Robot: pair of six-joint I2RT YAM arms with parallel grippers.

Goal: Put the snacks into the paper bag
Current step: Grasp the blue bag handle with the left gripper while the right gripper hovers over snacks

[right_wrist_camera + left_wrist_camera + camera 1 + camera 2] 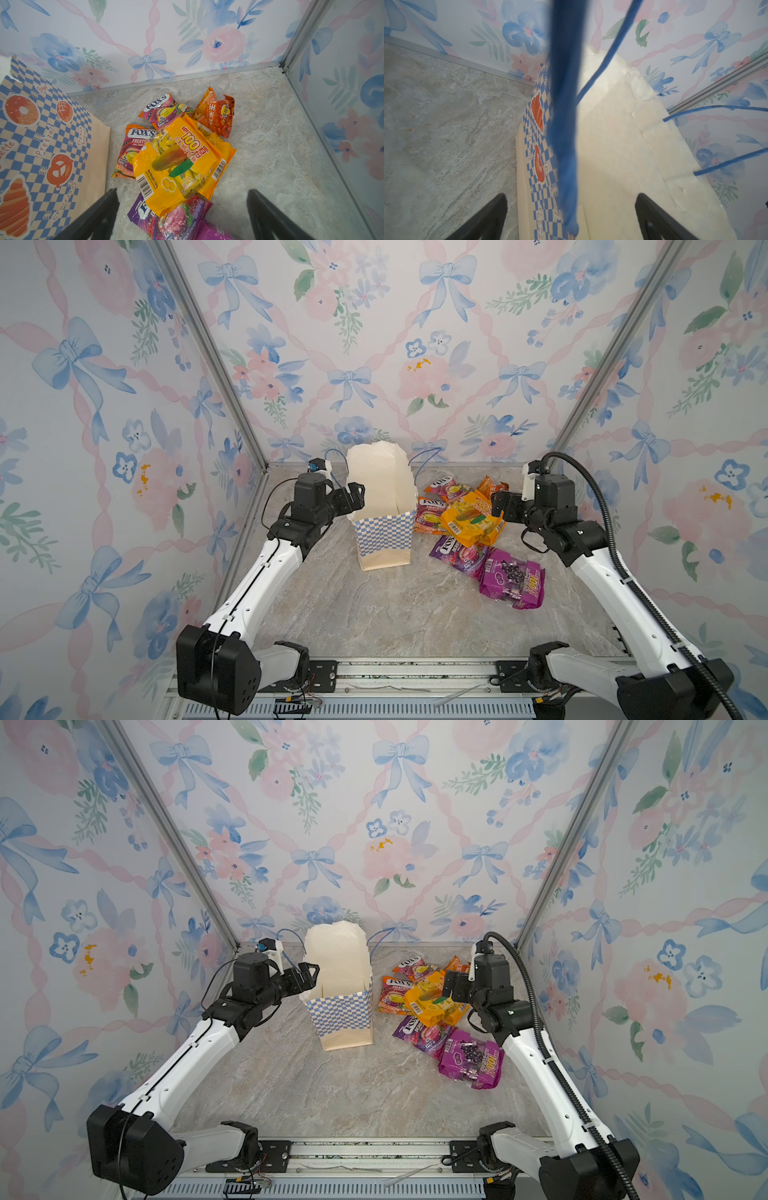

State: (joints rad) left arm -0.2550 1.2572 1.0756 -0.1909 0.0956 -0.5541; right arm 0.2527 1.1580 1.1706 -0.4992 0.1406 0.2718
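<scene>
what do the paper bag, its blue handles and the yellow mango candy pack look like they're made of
Paper bag: matte cream paper printed with blue checks; its rim is creased and crinkled. Blue handles: probably soft twisted cord, fuzzy-looking, though blurred up close. Yellow mango candy pack: glossy plastic film, with glare, wrinkles and what seems a clear window showing the sweets.

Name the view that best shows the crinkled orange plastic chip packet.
The right wrist view: the crinkled orange plastic chip packet is large, almost whole. Both top views show it small, partly hidden; the left wrist view misses it.
</scene>
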